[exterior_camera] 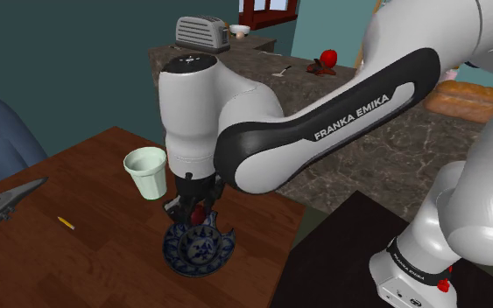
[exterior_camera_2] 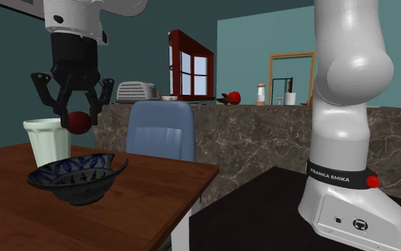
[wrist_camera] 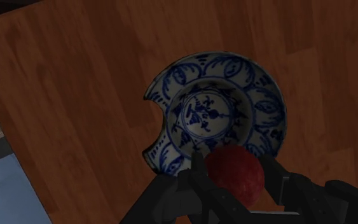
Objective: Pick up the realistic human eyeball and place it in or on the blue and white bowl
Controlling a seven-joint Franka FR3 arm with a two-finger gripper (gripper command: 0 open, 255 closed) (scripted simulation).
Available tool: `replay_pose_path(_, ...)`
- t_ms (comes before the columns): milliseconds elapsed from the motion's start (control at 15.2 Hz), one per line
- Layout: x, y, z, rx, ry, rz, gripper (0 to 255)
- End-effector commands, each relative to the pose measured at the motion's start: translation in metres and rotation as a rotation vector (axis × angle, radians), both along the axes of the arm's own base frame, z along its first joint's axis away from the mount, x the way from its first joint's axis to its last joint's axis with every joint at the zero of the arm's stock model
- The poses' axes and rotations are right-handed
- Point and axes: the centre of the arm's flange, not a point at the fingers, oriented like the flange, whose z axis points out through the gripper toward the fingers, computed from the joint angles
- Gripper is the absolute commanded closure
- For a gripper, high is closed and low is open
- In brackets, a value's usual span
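Gripper (exterior_camera_2: 77, 118) is clamped on the eyeball (wrist_camera: 236, 173), looks like a dark red ball tbh, hanging just above the blue & white bowl (wrist_camera: 261, 107), not touching it. Bowl's got a chunk missing from its rim, sits on the wooden table (exterior_camera: 104, 197) w/ a pale green cup (exterior_camera: 146, 171) near it.

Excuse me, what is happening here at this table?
The gripper is shut on a dark red ball and holds it in the air above the blue and white bowl, which stands on the wooden table. The ball is not in the bowl yet. A pale cup stands beside the bowl.
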Motion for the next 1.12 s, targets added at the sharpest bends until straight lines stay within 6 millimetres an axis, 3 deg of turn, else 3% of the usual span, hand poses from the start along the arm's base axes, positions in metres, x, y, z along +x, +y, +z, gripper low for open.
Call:
replay_pose_path(0,0.000,0.001,-0.011,0.000,0.000,-0.001,255)
replay_pose_path(660,0.000,0.001,-0.064,0.000,0.000,-0.001,255)
replay_pose_path(1056,0.000,0.001,-0.067,0.000,0.000,-0.001,255)
